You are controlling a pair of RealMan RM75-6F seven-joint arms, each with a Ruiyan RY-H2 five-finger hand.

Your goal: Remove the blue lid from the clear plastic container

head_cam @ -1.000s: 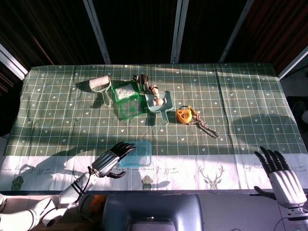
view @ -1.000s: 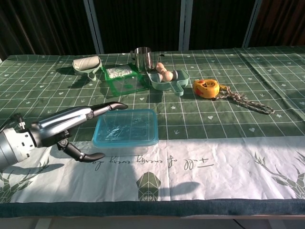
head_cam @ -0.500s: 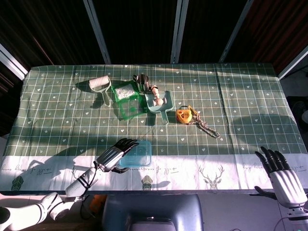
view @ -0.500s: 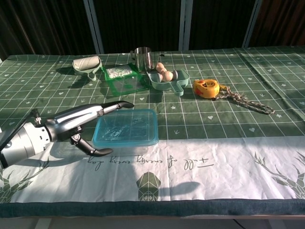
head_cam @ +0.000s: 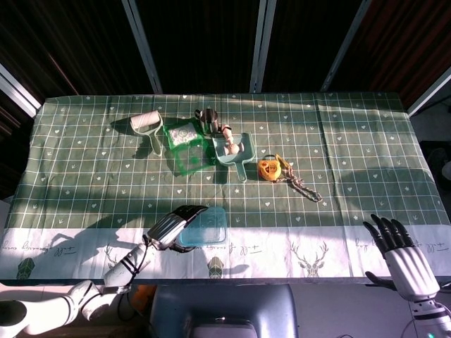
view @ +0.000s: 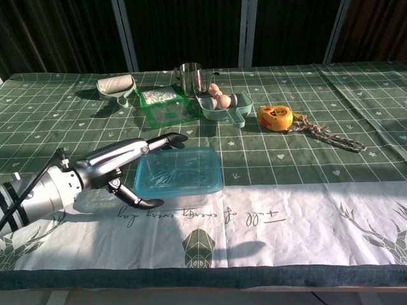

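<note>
The left hand (view: 130, 166) is stretched low over the table, its fingers (view: 166, 140) extended along the far left edge of the blue lid (view: 179, 173) and the thumb hooked below the near corner; a firm grip cannot be confirmed. The lid sits on the clear plastic container (head_cam: 202, 227), between fingers and thumb. The right hand (head_cam: 401, 253) is held well apart at the table's edge, fingers spread, holding nothing.

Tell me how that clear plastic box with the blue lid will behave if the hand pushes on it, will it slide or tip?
The box will probably slide rather than tip: it is low, wide and flat on the tablecloth. It looks empty through the lid, so likely light and easily shoved. The left hand is on one side only, so lifting the lid may drag the whole box along.
</note>
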